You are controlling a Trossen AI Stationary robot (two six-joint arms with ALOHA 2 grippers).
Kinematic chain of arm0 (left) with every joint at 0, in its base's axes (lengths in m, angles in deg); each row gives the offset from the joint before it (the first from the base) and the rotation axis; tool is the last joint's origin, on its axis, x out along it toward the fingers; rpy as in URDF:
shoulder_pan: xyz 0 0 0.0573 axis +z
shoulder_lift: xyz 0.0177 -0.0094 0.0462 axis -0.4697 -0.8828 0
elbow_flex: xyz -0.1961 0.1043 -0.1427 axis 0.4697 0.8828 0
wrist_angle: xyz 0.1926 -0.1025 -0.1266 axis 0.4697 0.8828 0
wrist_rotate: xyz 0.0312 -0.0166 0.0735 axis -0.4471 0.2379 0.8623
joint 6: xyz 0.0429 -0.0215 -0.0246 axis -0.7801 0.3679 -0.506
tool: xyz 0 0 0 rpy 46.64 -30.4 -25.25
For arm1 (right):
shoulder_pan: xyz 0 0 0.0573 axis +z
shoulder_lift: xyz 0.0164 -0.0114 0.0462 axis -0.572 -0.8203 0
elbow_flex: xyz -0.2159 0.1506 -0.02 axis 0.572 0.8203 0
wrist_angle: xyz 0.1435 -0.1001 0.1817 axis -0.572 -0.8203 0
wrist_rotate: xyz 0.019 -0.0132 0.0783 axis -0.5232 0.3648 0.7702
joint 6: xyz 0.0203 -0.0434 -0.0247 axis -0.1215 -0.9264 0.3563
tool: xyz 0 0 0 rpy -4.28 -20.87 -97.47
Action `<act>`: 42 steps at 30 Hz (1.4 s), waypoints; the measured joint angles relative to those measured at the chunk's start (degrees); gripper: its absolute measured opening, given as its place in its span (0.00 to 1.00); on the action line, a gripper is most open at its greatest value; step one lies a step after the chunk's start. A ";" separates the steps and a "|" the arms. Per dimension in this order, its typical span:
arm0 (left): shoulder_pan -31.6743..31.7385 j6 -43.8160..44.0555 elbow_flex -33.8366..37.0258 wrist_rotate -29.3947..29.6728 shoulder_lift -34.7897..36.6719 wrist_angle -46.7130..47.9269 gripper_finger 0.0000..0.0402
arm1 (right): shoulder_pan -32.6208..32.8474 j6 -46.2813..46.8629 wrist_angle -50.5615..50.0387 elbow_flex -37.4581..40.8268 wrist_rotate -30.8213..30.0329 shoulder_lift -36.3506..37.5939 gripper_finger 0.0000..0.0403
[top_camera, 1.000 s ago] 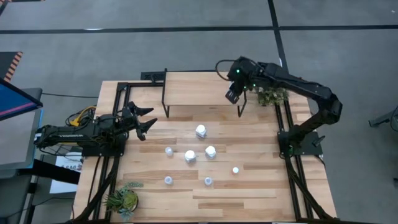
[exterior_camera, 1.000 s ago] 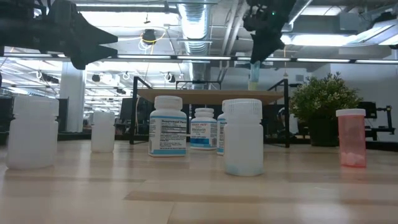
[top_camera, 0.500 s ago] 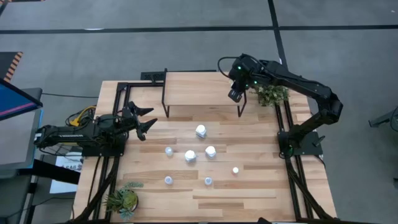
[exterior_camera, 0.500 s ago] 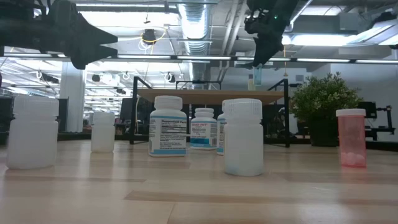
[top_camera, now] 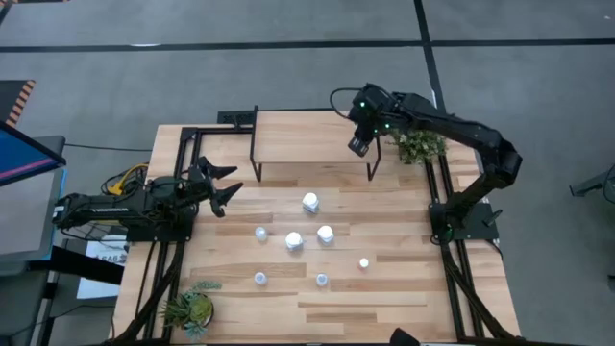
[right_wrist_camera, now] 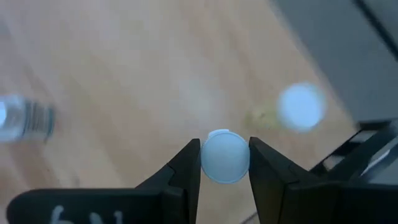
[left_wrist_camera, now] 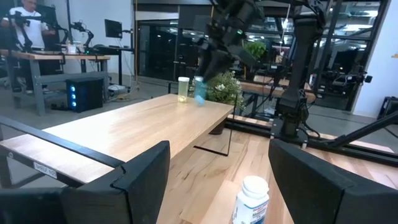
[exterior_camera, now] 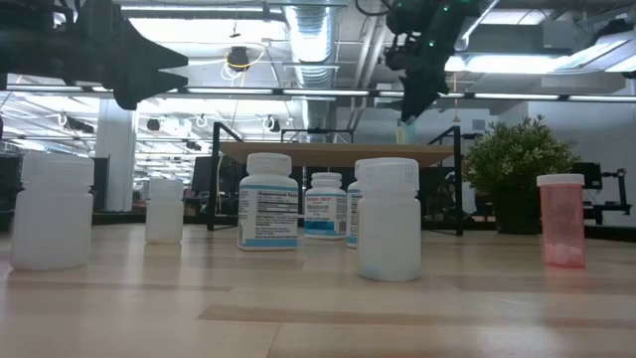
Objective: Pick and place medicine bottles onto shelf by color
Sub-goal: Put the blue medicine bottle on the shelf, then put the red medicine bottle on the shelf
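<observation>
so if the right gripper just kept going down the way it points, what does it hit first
Most likely the shelf top: the right gripper, shut on a blue bottle, points down at that wood beside a yellowish bottle. The remaining gap is unclear.

Saw wooden bench carrying shelf at far edge, seven bottles scattered mid-bench, potted plants at near-left and far-right corners. Shelf top held one yellowish bottle.
</observation>
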 joint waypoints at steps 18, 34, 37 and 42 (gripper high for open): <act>0.00 -1.06 0.00 -0.25 0.02 -0.03 0.65 | -0.62 0.61 -0.95 0.05 0.11 0.06 0.40; 0.00 -1.05 0.00 -0.23 0.02 -0.01 0.65 | -0.59 1.68 -2.00 -3.32 0.19 0.08 0.56; 0.00 -1.03 0.00 -0.23 0.02 -0.01 0.65 | -0.59 1.70 -4.50 -6.91 0.22 0.06 0.56; 0.00 -1.01 0.00 -0.23 0.02 -0.01 0.65 | 1.12 4.98 -12.26 -13.85 0.67 0.21 0.56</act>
